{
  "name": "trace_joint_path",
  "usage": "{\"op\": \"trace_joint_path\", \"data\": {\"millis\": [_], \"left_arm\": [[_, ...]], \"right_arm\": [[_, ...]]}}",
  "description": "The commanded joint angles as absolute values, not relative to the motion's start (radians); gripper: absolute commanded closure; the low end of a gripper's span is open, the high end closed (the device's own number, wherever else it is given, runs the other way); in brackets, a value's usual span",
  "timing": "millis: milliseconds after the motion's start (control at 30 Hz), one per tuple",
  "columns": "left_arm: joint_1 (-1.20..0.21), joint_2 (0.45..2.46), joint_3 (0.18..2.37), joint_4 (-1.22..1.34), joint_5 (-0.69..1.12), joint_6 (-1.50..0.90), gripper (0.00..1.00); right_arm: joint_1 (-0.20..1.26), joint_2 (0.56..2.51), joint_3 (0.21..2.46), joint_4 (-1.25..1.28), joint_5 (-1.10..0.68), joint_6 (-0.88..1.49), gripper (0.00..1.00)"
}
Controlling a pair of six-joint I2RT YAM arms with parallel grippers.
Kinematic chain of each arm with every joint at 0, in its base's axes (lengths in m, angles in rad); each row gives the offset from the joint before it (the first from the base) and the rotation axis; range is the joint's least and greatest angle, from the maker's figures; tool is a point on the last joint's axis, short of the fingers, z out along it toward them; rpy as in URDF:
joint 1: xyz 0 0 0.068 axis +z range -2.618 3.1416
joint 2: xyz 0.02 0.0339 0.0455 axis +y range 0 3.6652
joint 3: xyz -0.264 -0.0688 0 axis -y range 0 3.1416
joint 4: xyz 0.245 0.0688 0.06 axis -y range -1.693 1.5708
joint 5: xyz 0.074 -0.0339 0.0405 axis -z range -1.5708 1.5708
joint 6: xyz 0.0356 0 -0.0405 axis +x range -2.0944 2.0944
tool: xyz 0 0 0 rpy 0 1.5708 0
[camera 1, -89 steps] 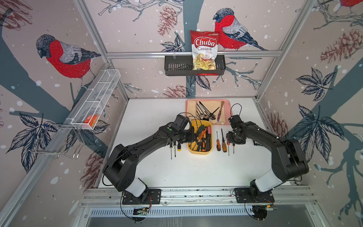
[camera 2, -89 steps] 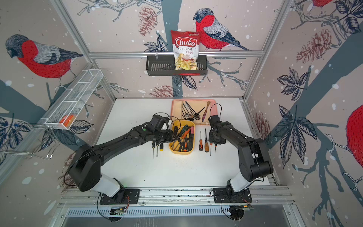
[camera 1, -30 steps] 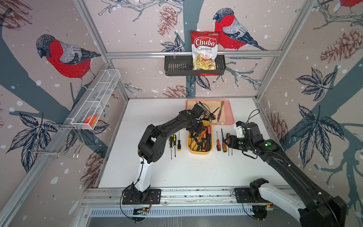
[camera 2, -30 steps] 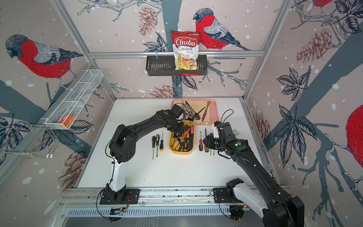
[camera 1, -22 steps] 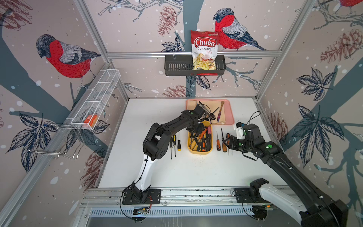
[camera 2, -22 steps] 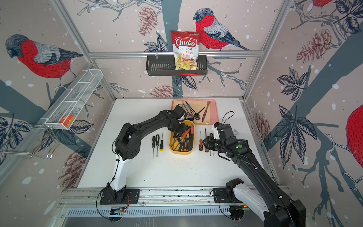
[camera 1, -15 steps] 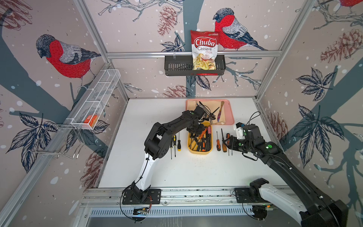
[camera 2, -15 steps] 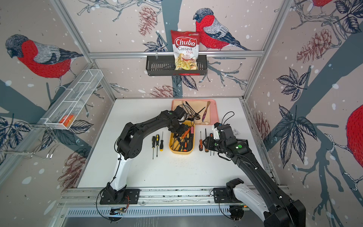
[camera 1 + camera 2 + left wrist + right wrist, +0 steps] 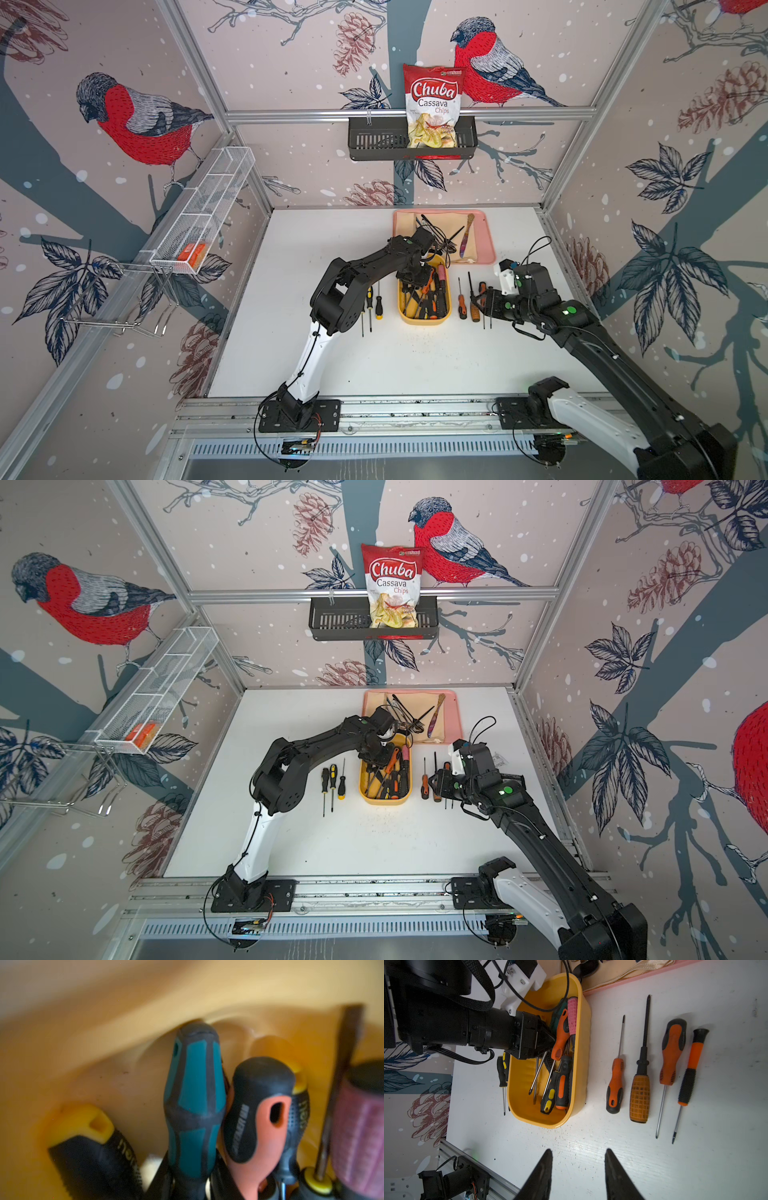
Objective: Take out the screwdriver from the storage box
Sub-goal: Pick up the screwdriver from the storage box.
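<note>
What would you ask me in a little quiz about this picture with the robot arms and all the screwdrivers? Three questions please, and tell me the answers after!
1. Count: how many screwdrivers lie on the table on the right gripper side of the yellow box?
2. True or false: the right gripper is holding a screwdriver.
3. Pick one: which gripper reaches into the yellow box? A: the left gripper. B: the right gripper. C: both.

Key: 1. Four. 2. False, it is open and empty. 3. A.
</note>
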State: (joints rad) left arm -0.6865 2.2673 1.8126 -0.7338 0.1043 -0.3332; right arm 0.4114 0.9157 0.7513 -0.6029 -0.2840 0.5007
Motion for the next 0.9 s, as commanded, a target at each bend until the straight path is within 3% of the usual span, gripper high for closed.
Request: {"op": "trace_joint_path", "data": {"millis": [0, 100, 467, 867], "left_arm": [[-0.683, 2.255, 1.812, -0.744, 0.077, -0.333, 0.78], [-0.684, 2.227, 1.81, -0.749, 0.081, -0.339, 0.83], [-0.684, 2.058, 1.752, -0.743, 0.088, -0.386, 0.83], [-0.672, 1.779, 1.518, -0.7, 0.04, -0.465, 0.82]], "right_arm": [[0.413, 0.913, 0.748, -0.582, -0.287, 0.51, 0.58], [0.413, 0.915, 0.747, -0.575, -0.291, 0.51, 0.58], [0.444, 0.932, 0.743, -0.489, -0.33, 0.523, 0.58], [0.542, 1.023, 0.784, -0.389, -0.325, 0.544, 0.59]]}}
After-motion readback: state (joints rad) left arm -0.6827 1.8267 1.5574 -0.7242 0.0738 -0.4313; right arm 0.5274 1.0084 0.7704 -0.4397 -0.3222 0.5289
